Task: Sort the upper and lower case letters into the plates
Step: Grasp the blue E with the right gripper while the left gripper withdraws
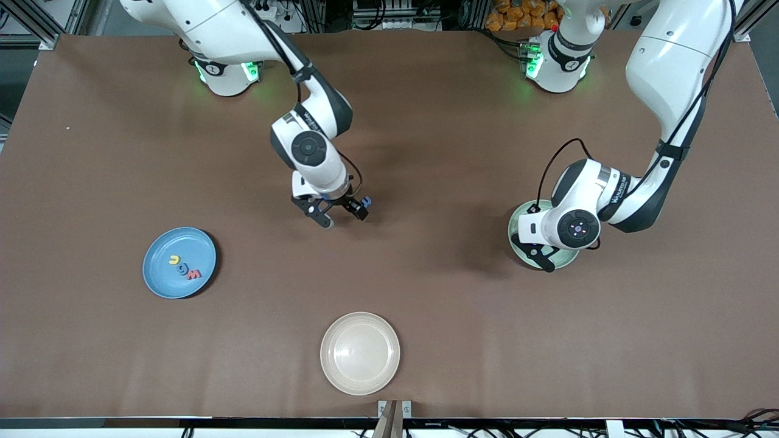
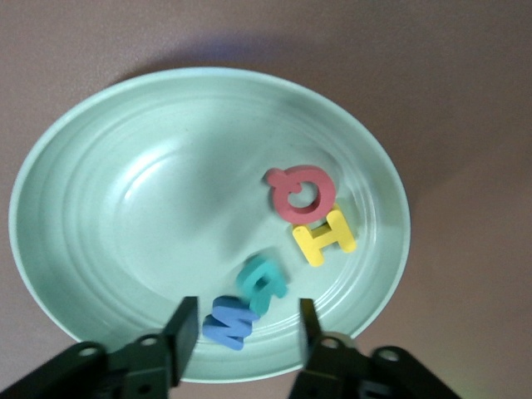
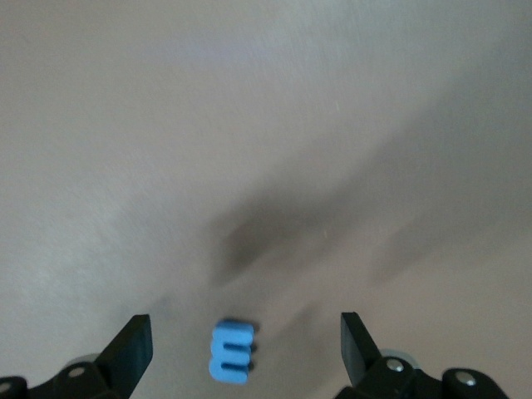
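My right gripper [image 1: 342, 216] is open over the middle of the table, and a small blue letter [image 1: 366, 200] lies on the table under it. In the right wrist view the letter [image 3: 231, 352] lies between the open fingers [image 3: 133, 345], untouched. My left gripper [image 1: 538, 252] is open over the mint green plate [image 1: 515, 234]. In the left wrist view this plate [image 2: 100, 150] holds a red Q [image 2: 301, 193], a yellow H [image 2: 324, 236], a teal letter [image 2: 263, 283] and a blue M [image 2: 226, 321]. The blue plate [image 1: 159, 243] holds a yellow letter [image 1: 174, 260], a blue letter [image 1: 182, 269] and a red letter [image 1: 193, 274].
A cream-white plate [image 1: 359, 353] stands near the table's front edge, nearer to the camera than both grippers. The brown table [image 1: 91, 152] spreads wide around the plates.
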You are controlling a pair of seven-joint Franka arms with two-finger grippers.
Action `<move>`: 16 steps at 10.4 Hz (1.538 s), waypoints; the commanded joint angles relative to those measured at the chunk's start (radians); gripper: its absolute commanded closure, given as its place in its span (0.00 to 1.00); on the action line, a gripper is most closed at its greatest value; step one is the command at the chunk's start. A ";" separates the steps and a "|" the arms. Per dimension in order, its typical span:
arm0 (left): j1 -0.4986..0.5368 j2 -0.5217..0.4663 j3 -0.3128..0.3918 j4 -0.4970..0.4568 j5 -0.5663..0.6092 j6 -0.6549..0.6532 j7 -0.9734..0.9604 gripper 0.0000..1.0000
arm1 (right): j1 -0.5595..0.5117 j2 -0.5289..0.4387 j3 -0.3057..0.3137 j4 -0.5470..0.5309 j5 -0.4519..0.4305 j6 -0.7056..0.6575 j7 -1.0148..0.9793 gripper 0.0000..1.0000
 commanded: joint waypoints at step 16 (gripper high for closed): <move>0.087 -0.351 -0.002 0.399 -0.219 -0.363 -0.402 0.00 | 0.072 0.107 -0.008 0.056 0.014 0.088 0.114 1.00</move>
